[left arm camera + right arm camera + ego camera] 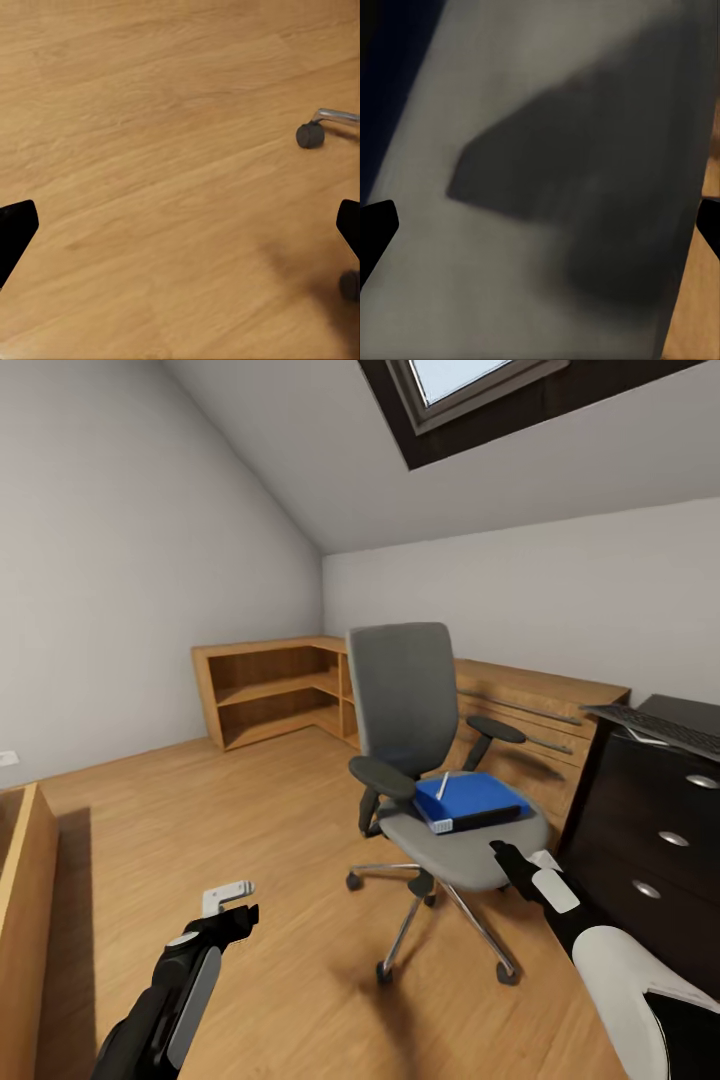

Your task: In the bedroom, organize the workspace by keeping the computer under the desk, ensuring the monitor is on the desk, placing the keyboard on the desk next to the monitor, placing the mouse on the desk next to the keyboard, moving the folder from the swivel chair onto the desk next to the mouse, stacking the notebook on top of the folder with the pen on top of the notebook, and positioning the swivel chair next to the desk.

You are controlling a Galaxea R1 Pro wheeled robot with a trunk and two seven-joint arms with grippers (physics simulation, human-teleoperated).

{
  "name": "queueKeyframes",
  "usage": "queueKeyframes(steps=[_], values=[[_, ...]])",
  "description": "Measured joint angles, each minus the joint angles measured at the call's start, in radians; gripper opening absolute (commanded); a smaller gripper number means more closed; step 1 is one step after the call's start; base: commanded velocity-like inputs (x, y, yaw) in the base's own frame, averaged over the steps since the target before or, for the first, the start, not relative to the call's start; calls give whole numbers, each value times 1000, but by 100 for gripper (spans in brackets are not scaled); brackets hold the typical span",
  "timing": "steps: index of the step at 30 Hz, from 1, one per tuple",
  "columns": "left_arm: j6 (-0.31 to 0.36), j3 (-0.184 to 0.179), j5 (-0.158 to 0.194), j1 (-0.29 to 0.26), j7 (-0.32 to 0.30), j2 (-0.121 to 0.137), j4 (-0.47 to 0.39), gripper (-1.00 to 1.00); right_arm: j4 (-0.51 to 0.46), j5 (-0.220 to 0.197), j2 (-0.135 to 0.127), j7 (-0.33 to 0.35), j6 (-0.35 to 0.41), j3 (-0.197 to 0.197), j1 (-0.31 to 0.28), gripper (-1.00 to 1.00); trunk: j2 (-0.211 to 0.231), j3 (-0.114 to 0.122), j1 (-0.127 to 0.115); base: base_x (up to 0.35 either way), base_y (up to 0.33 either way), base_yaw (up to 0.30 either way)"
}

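Observation:
The grey swivel chair [405, 710] stands mid-floor, left of the black desk [640, 810]. A blue folder [475, 797] lies on its seat with the white pen [442, 785] on top. A dark edge with a pale end runs under the folder's near side; I cannot tell if it is the notebook. The keyboard [660, 728] rests on the desk top. My right gripper [505, 857] [540, 229] hovers open at the seat's front edge. Over bare floor, my left gripper [240, 905] [180, 232] is open. Computer, monitor and mouse are out of view.
Low light-wood shelving [270, 690] runs along the back wall and behind the chair. Another wooden unit [25, 880] stands at the left edge. The chair's castors [310, 135] sit near my left gripper. Open wood floor lies left of the chair.

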Motion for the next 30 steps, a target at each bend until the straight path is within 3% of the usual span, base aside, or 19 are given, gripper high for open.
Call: queueKeyframes(steps=[11, 21, 25, 30], values=[[0, 0, 1, 0, -1, 1, 0, 100, -1, 6, -1, -2, 1, -3, 0, 100, 0, 0, 0, 321, 39, 11], [2, 0, 1, 0, 0, 0, 2, 100, 2, 8, -20, -1, 0, -8, 0, 100, 0, 0, 0, 321, 25, 177], [2, 0, 1, 0, 0, 0, 3, 100, -1, 8, -10, -1, 0, -3, 0, 100, 0, 0, 0, 321, 0, 36], [1, -10, 1, 0, 1, 0, 20, 100, 1, -4, 0, 2, -3, 0, 0, 100, 0, 0, 1, 5, 0, 2]])
